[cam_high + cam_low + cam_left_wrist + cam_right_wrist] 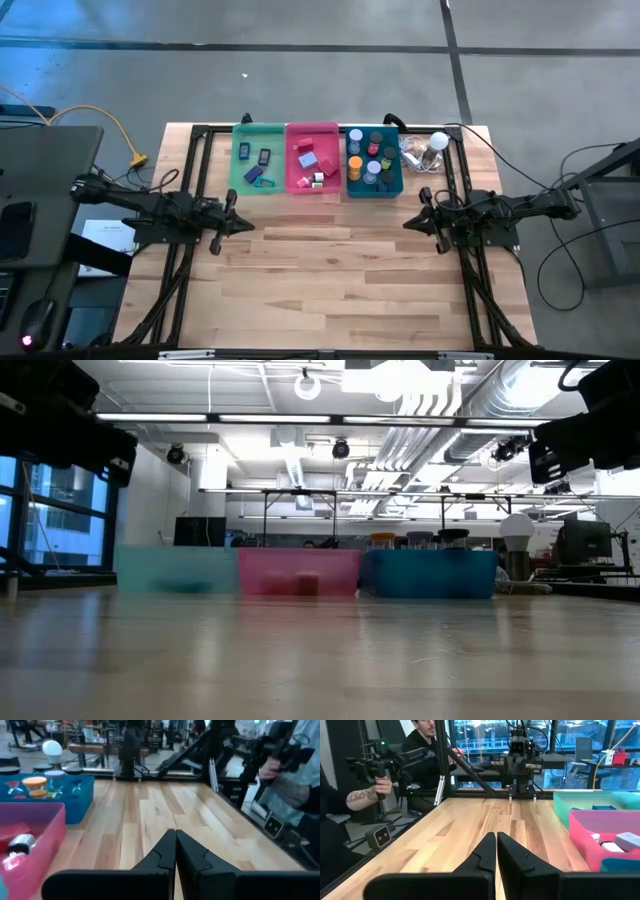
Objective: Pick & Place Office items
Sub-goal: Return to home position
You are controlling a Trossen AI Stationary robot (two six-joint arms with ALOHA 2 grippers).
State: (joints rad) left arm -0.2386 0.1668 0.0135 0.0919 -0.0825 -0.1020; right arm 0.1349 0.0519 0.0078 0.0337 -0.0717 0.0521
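- At the far edge of the pale wooden-plank table [340, 290] three plastic bins stand touching in a row: a green bin [236, 160], a pink bin [313, 127] and a teal bin [401, 180].
- All the small office items [264, 158] I can see lie inside those bins. Dark blue pieces are in the green one, pink and lavender blocks in the pink, and sand timers in the teal. None shows on the open planks.
- Left gripper [246, 224] hangs over the table's left side, well short of the bins, its claw pinched together on nothing.
- Right gripper [408, 222] mirrors it on the right side, its claw likewise closed and empty.
- Sorting looks finished to me, and this reads as the retreat to rest.
- Next calls for no grasp, only settling both arms level, clear of the bins and the white bulb [438, 141].
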